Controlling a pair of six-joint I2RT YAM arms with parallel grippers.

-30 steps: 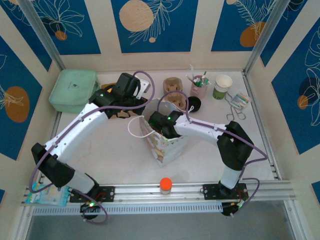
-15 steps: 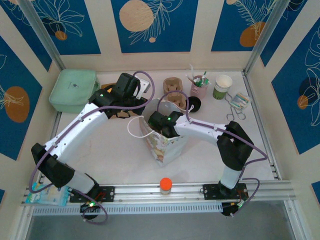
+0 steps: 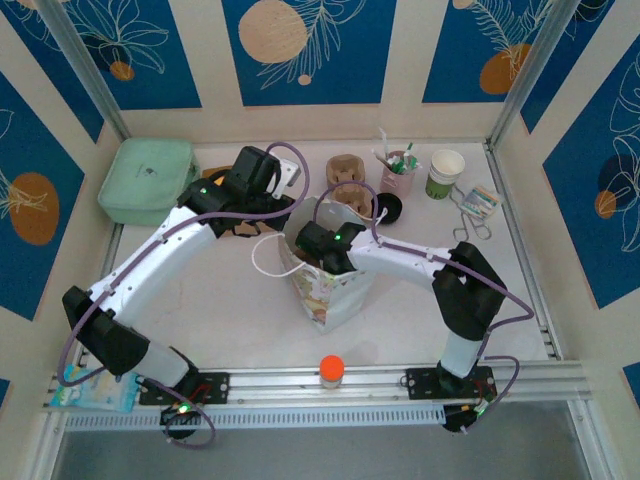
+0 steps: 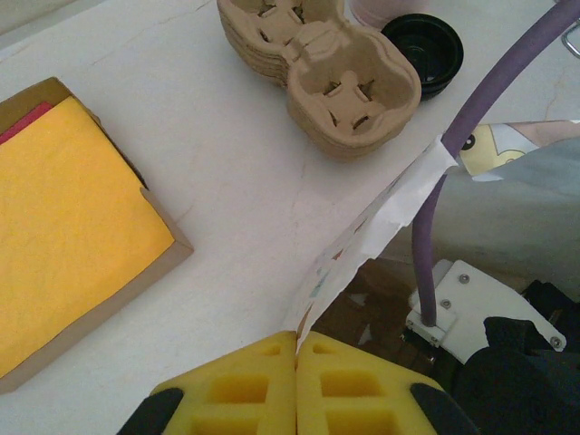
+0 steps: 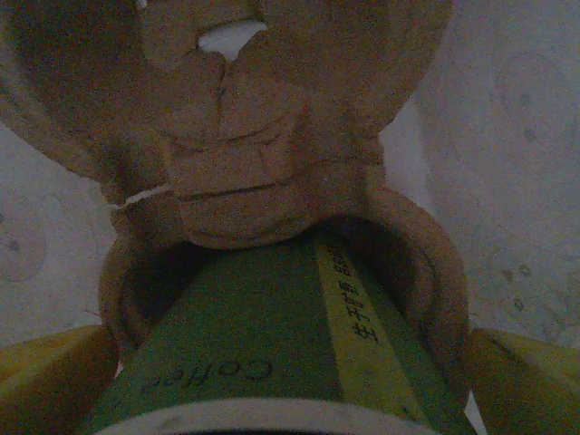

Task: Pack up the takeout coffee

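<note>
The takeout coffee point(image 5: 272, 362) is a green-sided cup with a white rim. It sits in a brown cardboard carrier point(image 5: 236, 190) inside the patterned paper bag point(image 3: 335, 295). Its top is cut off by the frame. My right gripper point(image 5: 290, 376) reaches down into the bag point(image 3: 318, 248) and is open. One yellow finger point(image 5: 54, 372) stands wide on each side of the cup. My left gripper point(image 4: 296, 349) is shut on the bag's white rim point(image 4: 390, 204), holding the mouth apart at the bag's far left side point(image 3: 290, 212).
A stack of cardboard carriers point(image 3: 345, 170) and a loose black lid point(image 3: 388, 208) lie just behind the bag. Further right stand a pink cup of sticks point(image 3: 398, 172) and a lidless green-and-white cup point(image 3: 444, 172). A mint case point(image 3: 148, 180) sits far left. A box of yellow napkins point(image 4: 63, 208) lies beside the left arm.
The right wrist and the bag have barely moved. The left arm has stayed put, still pinching the rim.
</note>
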